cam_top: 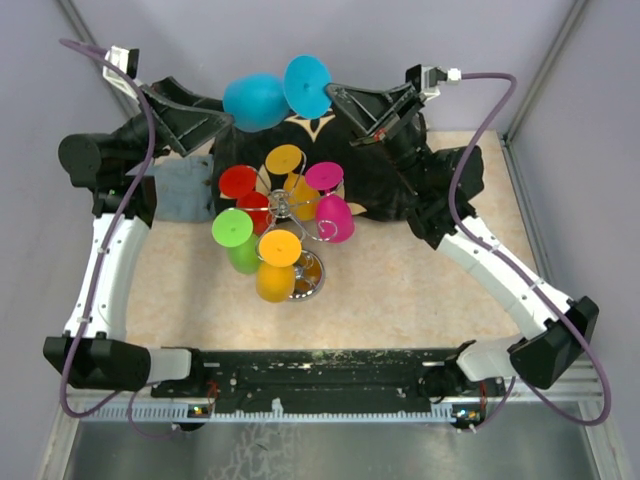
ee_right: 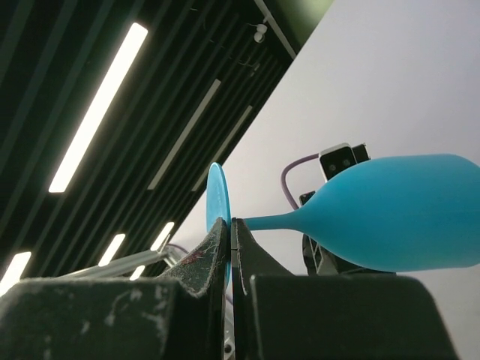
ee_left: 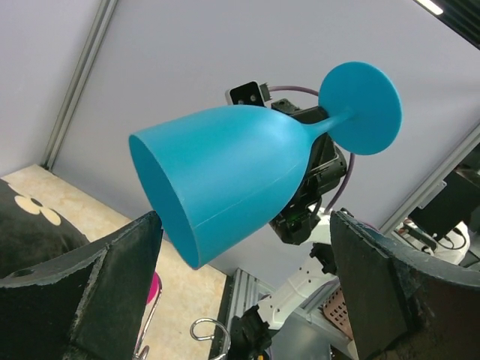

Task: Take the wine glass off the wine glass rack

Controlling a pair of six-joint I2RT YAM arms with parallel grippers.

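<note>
Top external view gives us the beige worktop (cam_top: 420,290), with a black cloth (cam_top: 368,192) bearing a pale flower print along its far edge. The wine glass rack (cam_top: 281,208) stands near the middle of the worktop, slightly toward the left edge. Five glasses hang on its arms: red (cam_top: 238,182), green (cam_top: 231,228), yellow (cam_top: 280,248), magenta (cam_top: 335,218) and orange (cam_top: 285,158).

We see the blue wine glass (cam_top: 258,100) clear of the rack, lying sideways in the air above the far edge. The right tool (cam_top: 335,92) is clamped on its round foot; in the right wrist view the two fingers pinch the disc edge-on. The left tool (ee_left: 246,217) has its jaws wide apart, one on each side of the bowl. We cannot tell whether either finger touches the bowl.
</note>
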